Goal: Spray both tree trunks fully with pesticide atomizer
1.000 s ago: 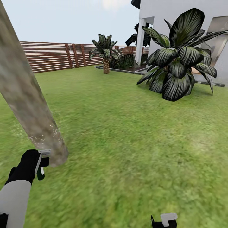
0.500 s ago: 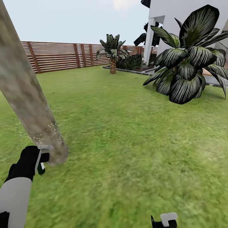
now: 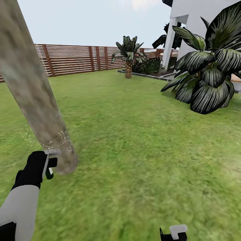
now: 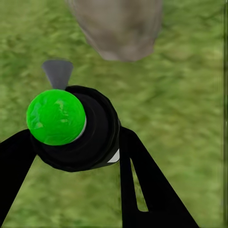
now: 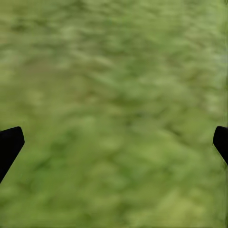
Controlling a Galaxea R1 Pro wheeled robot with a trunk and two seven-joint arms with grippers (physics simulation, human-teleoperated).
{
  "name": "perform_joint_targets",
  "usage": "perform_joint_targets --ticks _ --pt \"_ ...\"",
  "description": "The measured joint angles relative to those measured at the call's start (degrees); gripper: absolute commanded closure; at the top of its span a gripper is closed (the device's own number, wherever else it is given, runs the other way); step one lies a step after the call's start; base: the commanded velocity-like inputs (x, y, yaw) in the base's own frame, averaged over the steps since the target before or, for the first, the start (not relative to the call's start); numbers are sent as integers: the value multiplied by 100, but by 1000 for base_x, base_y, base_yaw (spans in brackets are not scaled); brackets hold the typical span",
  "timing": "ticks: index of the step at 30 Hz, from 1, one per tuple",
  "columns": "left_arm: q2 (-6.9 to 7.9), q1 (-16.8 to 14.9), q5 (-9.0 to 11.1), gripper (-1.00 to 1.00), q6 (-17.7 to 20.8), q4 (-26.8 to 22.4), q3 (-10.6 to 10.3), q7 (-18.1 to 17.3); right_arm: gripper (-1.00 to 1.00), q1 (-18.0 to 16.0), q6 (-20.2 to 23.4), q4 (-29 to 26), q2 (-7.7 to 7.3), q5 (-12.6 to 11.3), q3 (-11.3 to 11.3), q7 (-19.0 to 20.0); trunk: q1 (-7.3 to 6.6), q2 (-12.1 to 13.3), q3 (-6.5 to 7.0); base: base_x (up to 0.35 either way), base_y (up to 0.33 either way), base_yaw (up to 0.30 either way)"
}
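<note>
From the head, the left end effector (image 3: 50,164) holds the pesticide atomizer (image 3: 50,172) low down, right beside the foot of a thick tree trunk (image 3: 36,97). I think it is held there so the spray lands on the bark; tiny white dots sit on the trunk just above the sprayer. The grass floor (image 3: 140,150) runs back to a brown fence (image 3: 73,60), a short palm (image 3: 128,57) and a big leafy plant (image 3: 207,73). A bit of the right end effector (image 3: 174,232) peeks in at the bottom edge.

From the left wrist, the two black fingers (image 4: 142,180) squeeze the dark, round atomizer (image 4: 90,128), which has a bright green cap (image 4: 56,116). Its grey nozzle (image 4: 57,72) aims at the trunk's base (image 4: 118,28). I cannot see inside the sprayer.

From the right wrist, the fingertips (image 5: 9,145) are spread wide over bare grass (image 5: 114,114), holding nothing.
</note>
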Motion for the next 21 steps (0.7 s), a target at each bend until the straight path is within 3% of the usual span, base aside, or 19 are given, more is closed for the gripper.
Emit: perform_joint_targets --ticks 11,16,18,21 --pt "-1 6 -2 100 -2 -2 -7 0 -100 0 -1 1 -9 0 -7 -1 1 0 0 251 -177 0" --pt "13 16 -22 100 -1 8 26 1 -100 -2 -1 6 -8 0 0 0 3 0 0 18 -248 167" --pt "69 32 -32 100 0 16 64 0 -100 -2 0 4 -8 0 0 1 5 0 0 -251 -119 271" --pt "322 278 -42 100 -4 53 80 3 -100 -1 1 4 -8 0 0 1 4 0 -1 -96 -17 276"
